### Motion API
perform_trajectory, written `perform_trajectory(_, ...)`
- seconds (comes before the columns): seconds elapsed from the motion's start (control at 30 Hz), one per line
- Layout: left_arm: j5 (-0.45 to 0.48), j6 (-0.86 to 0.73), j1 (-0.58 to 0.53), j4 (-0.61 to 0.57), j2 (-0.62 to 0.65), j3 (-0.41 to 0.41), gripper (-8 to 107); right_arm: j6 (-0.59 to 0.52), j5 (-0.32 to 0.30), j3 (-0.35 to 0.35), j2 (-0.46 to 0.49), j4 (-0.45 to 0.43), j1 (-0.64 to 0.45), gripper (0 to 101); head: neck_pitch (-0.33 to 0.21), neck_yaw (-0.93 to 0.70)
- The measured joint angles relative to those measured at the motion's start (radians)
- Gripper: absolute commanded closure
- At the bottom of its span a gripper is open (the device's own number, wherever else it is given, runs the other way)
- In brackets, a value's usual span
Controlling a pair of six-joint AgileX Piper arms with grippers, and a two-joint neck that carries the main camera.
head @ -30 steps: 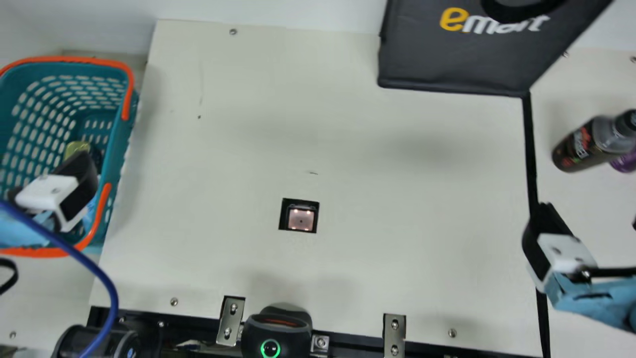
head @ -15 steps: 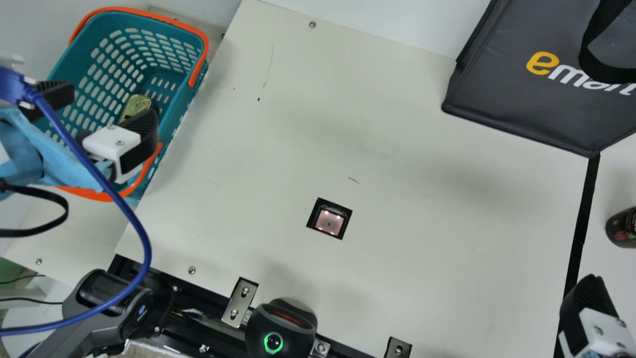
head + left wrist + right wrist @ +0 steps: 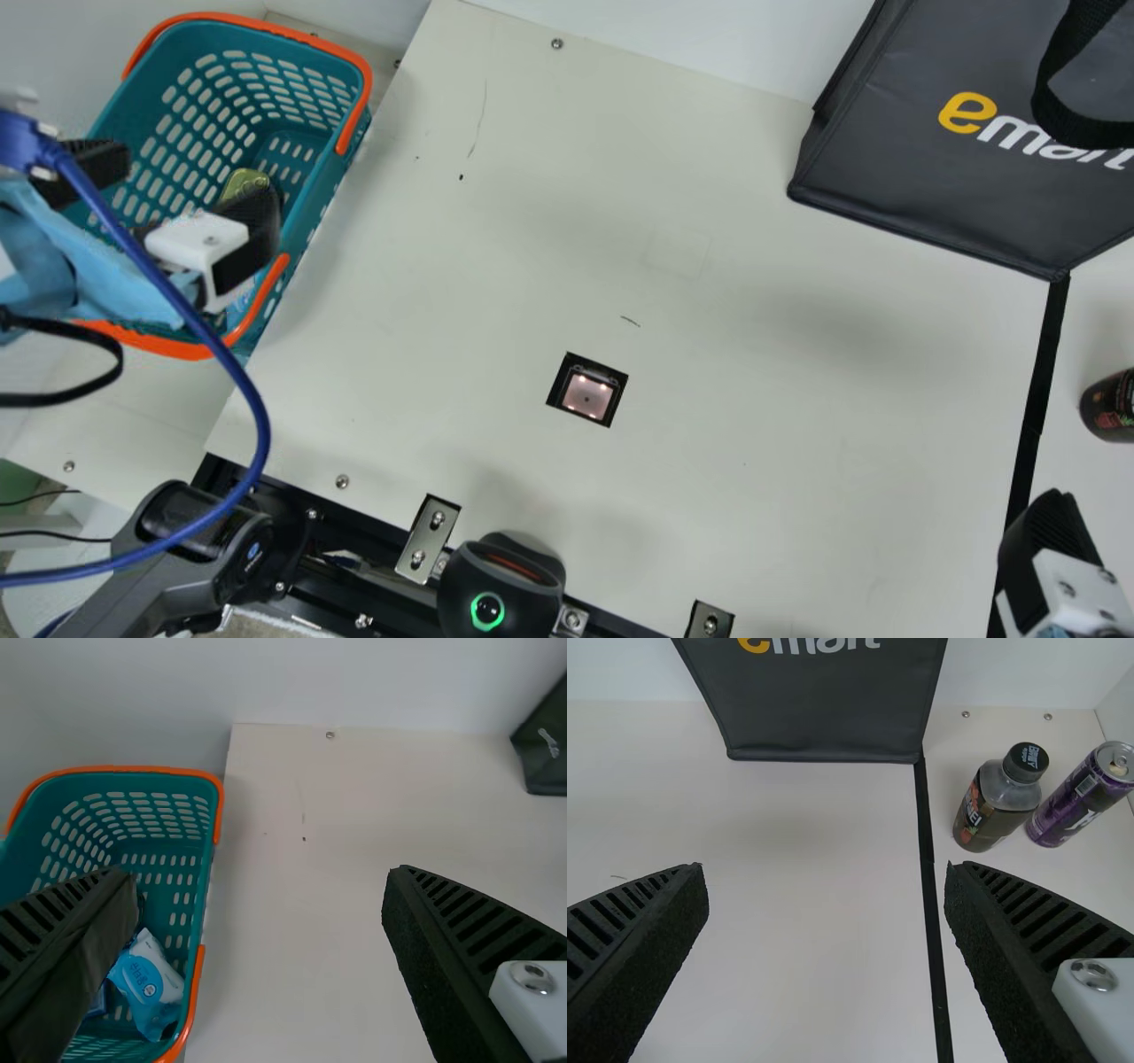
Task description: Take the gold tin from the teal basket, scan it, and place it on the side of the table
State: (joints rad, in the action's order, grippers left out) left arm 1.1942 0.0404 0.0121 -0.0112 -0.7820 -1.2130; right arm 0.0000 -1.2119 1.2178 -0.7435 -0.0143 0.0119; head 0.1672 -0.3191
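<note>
Has the left gripper (image 3: 190, 188) spread wide over the teal basket (image 3: 314, 208), with nothing pinched between its ribbed fingers (image 3: 255, 217). Partly covers the gold tin (image 3: 241, 182) in the main view with one of those fingers, and holds no part of it. Has the tin lying inside the basket, near the wall on the table's side. Shows a blue-and-white packet (image 3: 146, 983) in the same basket, and orange handles (image 3: 357, 106) folded down along the rim. Farther out, shows the cream table (image 3: 461, 292), with a lit scanner window (image 3: 586, 395) set into its top and a black device (image 3: 500, 585) with a green ring at the near edge. Has the right gripper (image 3: 1050, 540) near the black strip (image 3: 1038, 394), also wide apart and holding nothing. Past the strip, shows a dark bottle (image 3: 997, 802) beside a purple can (image 3: 1081, 797), and at the far edge, a dark grey bag (image 3: 930, 190)
</note>
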Motion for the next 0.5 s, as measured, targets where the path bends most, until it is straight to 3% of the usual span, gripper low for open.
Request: perform_trajectory(0.5,-0.058,0.049,0.281,-0.034,-0.124,-0.01,9,0.0,0.0,0.0,0.0,0.0,0.0,6,0.0,0.0)
